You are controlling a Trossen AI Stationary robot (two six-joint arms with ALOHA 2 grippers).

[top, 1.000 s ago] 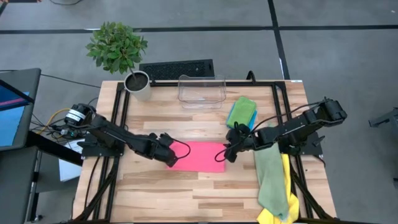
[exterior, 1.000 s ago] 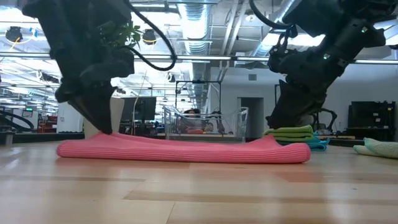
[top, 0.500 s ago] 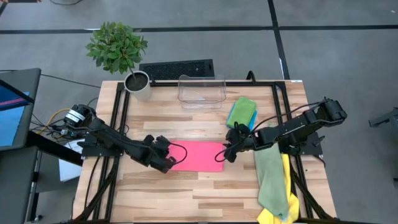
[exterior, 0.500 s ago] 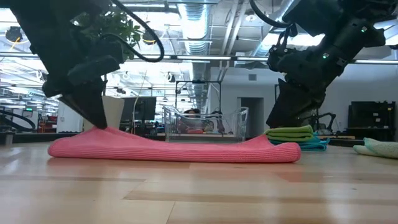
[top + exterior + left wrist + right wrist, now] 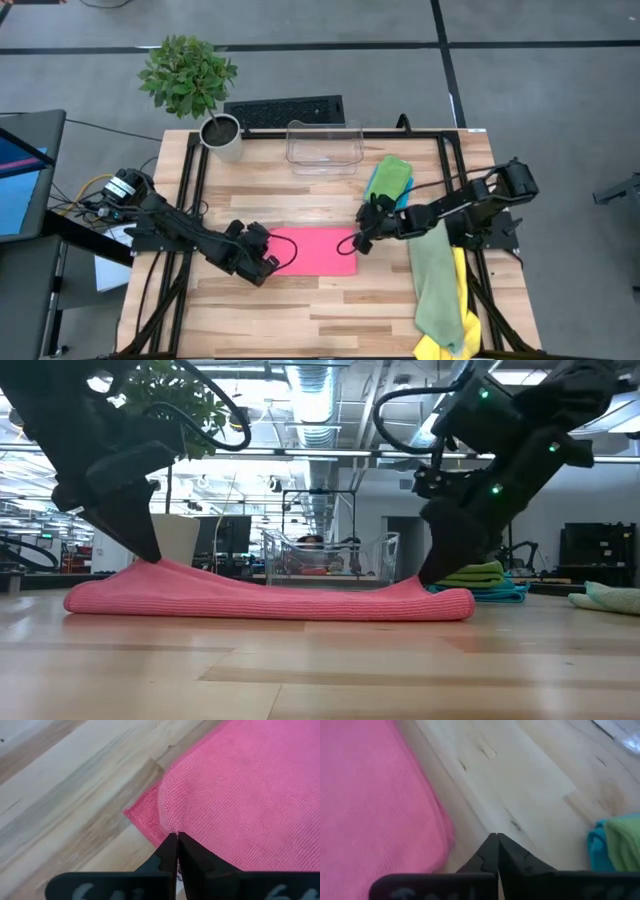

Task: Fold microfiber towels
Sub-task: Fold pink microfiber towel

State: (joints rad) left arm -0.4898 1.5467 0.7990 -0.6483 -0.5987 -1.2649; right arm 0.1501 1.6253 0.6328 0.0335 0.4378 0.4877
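The pink towel (image 5: 312, 251) lies spread flat on the wooden table, between my two arms. My left gripper (image 5: 264, 262) is shut on its left end, near the far-left corner. My right gripper (image 5: 358, 241) is shut at the towel's right edge (image 5: 445, 598). A bright green towel (image 5: 390, 172) rests folded on a blue one (image 5: 376, 190) at the far right. A pale sage towel (image 5: 434, 285) and a yellow towel (image 5: 462, 325) lie loose at the near right, under the right arm. My left gripper pinches the towel's left edge (image 5: 169, 826) between its two fingertips, a little way from the corner. The fingers slant down from the table's left. The cloth puckers up into a small peak (image 5: 160, 566) at the tips, and the remainder lies on the table. My right gripper's shut fingertips (image 5: 496, 840) meet over bare wood just beside the towel's right edge (image 5: 447, 837). In the low view that edge rises toward them (image 5: 420, 582). I cannot tell whether they hold or touch the cloth.
A clear plastic bin (image 5: 323, 147) stands at the far middle. A potted plant (image 5: 218, 132) stands at the far left, with a keyboard (image 5: 285, 110) behind the table. Bare wood (image 5: 300, 310) lies near the front edge.
My left gripper has gone toward the table's near-left, drawing the pink towel's left end with it. The whole towel has slid a little to the left. My right gripper has followed leftward along the towel's right edge and has shut.
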